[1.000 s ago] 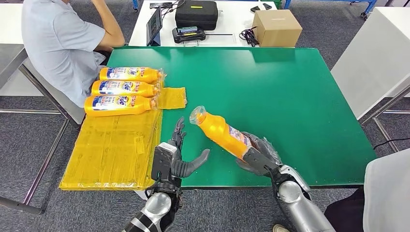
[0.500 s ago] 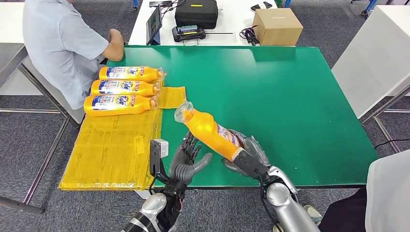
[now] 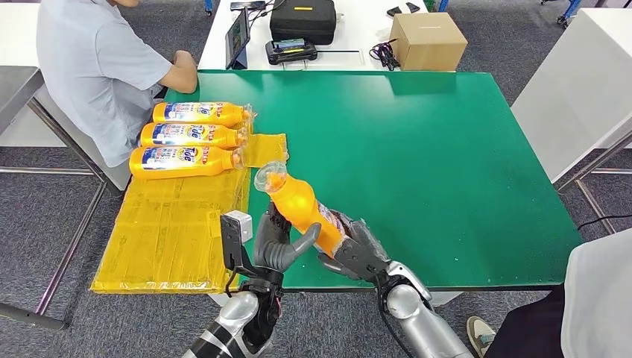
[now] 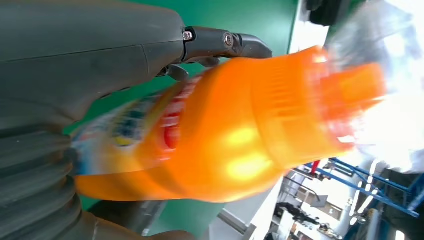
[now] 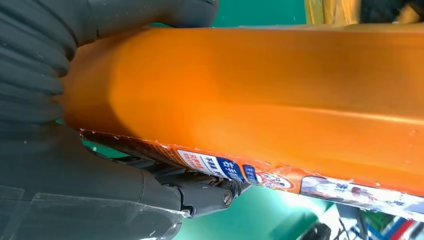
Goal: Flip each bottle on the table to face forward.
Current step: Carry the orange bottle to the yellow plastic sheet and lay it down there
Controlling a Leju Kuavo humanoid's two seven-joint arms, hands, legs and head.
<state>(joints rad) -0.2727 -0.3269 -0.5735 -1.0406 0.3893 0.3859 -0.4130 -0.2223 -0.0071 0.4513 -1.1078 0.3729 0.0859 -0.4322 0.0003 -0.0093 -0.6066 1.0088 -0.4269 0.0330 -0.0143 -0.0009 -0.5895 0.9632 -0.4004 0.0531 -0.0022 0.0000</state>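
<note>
Right hand (image 3: pixel 356 252) grips orange plastic detergent bottle (image 3: pixel 302 205) at its base, near tabletop's (image 3: pixel 447 149) front edge; left hand (image 3: pixel 277 246) cups alongside. Probably slick, rigid; hold mid-body.

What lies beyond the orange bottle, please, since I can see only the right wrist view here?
Observer: In the head view, three more bottles lie in a row on a yellow sheet, labels up.
Operator: Thank you. Is the left hand near my bottle?
Observer: Yes, the left hand is cupped right against the orange bottle that the right hand holds by its base.
Operator: Which way does its cap point?
Observer: Up and away from the robot, towards the row.
</note>
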